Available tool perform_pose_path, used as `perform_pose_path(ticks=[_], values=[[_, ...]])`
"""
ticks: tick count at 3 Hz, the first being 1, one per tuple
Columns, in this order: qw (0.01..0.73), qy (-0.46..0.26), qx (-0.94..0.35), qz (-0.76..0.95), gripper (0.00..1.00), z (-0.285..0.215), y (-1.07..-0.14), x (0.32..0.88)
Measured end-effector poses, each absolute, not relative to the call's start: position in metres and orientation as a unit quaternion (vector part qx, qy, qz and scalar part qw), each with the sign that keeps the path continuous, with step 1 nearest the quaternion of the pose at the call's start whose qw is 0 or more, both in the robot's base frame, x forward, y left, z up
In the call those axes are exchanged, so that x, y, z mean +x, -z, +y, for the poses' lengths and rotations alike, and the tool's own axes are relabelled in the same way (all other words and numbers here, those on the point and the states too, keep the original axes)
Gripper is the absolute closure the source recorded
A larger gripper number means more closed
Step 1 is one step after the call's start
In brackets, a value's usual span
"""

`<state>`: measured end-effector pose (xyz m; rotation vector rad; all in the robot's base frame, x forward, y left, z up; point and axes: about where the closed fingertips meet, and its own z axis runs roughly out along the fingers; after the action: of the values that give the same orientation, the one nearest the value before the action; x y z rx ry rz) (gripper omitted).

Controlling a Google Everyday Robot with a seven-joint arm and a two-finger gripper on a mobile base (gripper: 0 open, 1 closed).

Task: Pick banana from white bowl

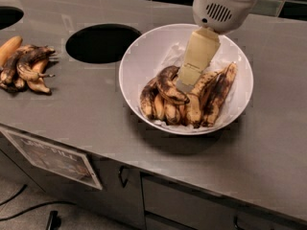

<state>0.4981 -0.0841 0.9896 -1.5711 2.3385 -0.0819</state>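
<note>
The white bowl (139, 66) stands on the grey counter and holds several overripe bananas. The banana (167, 84), strongly curved and almost wholly brown-black, lies on top at the left of the pile. Straighter, yellower bananas with black blotches (213, 97) lie to its right. My gripper (185, 84) reaches down into the bowl from the upper right. Its cream tip sits right at the curved banana's right side, over the middle of the pile. Whether it touches the banana I cannot tell.
A round hole (101, 43) opens in the counter left of the bowl, and part of another shows at the far left (7, 16). A separate bunch of dark bananas with an orange one (24, 66) lies at the left. Cabinet fronts run below the counter edge.
</note>
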Motion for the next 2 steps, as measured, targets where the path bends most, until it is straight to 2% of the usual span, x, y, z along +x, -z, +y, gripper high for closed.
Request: perform_pose_path(ticks=[2], values=[[0.171, 0.001, -0.543, 0.822, 0.0, -0.07, -0.974, 0.499]])
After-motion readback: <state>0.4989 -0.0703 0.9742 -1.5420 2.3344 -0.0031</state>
